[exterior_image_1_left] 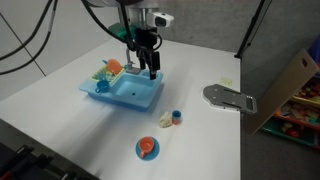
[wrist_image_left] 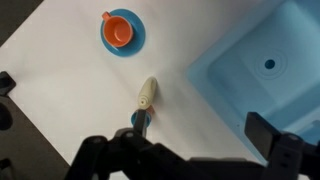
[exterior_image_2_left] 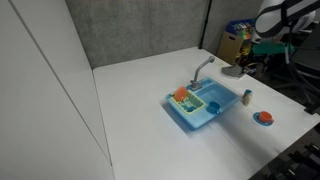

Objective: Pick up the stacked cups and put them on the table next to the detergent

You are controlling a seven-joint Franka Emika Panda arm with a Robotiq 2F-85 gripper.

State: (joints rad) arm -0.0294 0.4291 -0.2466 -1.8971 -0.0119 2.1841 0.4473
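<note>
The stacked cups (exterior_image_1_left: pixel 177 117), tiny, blue and red, stand on the white table (exterior_image_1_left: pixel 215 140) in front of the blue toy sink (exterior_image_1_left: pixel 125 93). The pale cream detergent (exterior_image_1_left: pixel 166 123) lies right beside them. In the wrist view the detergent (wrist_image_left: pixel 148 93) lies on the table and the cups (wrist_image_left: pixel 139 120) show just below it, partly hidden by a finger. My gripper (exterior_image_1_left: pixel 150 66) hangs open and empty above the sink's near edge, apart from the cups. It also shows in the wrist view (wrist_image_left: pixel 200 135). In an exterior view the cups (exterior_image_2_left: pixel 246 97) are a small blue dot.
A round blue-rimmed plate (exterior_image_1_left: pixel 147 149) with orange on it lies near the table's front edge and shows in the wrist view (wrist_image_left: pixel 121 30). An orange and green item (exterior_image_1_left: pixel 112 68) sits beside the sink basin. A grey flat object (exterior_image_1_left: pixel 228 97) lies by the table's side edge.
</note>
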